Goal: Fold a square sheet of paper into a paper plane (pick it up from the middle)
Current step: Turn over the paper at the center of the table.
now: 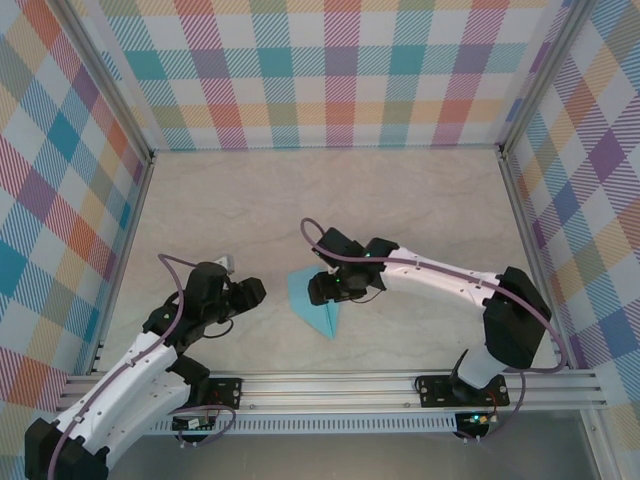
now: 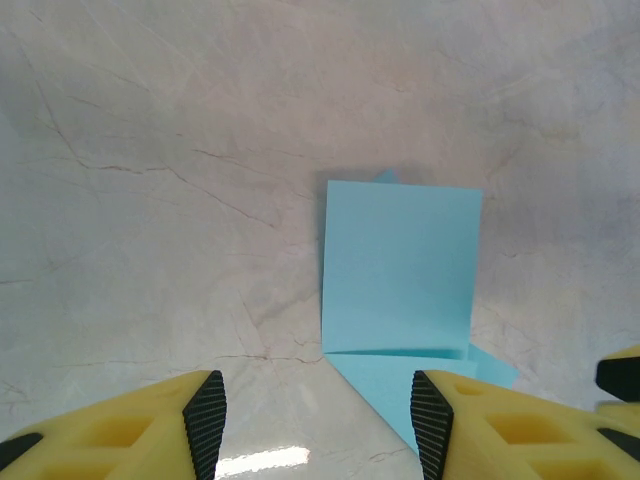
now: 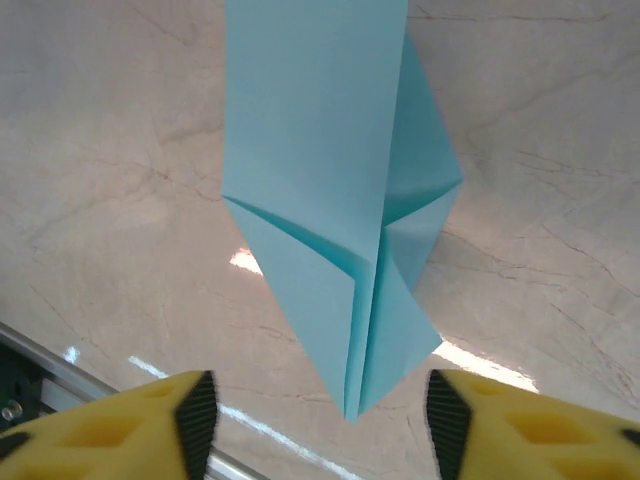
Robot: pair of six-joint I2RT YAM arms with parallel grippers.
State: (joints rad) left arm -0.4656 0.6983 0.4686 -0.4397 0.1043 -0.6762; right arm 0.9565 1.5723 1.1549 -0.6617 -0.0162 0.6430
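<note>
The light-blue paper [image 1: 322,318] lies on the table's middle, folded into a dart-like paper plane with its pointed nose toward the near edge. In the right wrist view the paper plane [image 3: 320,160] shows a centre seam and folded flaps, and its nose reaches between my open fingers without touching them. My right gripper [image 1: 322,290] hovers over the paper's far part, open [image 3: 315,420]. My left gripper [image 1: 254,291] stands open just left of the paper. In its own view the paper [image 2: 400,265] lies ahead and right of the open left gripper [image 2: 318,425], with one flap looking raised.
The table is pale marble [image 1: 250,210], enclosed by checked walls [image 1: 60,180]. A metal rail [image 1: 340,385] runs along the near edge by the arm bases. A yellow finger of the right gripper [image 2: 620,375] shows at the left wrist view's right edge.
</note>
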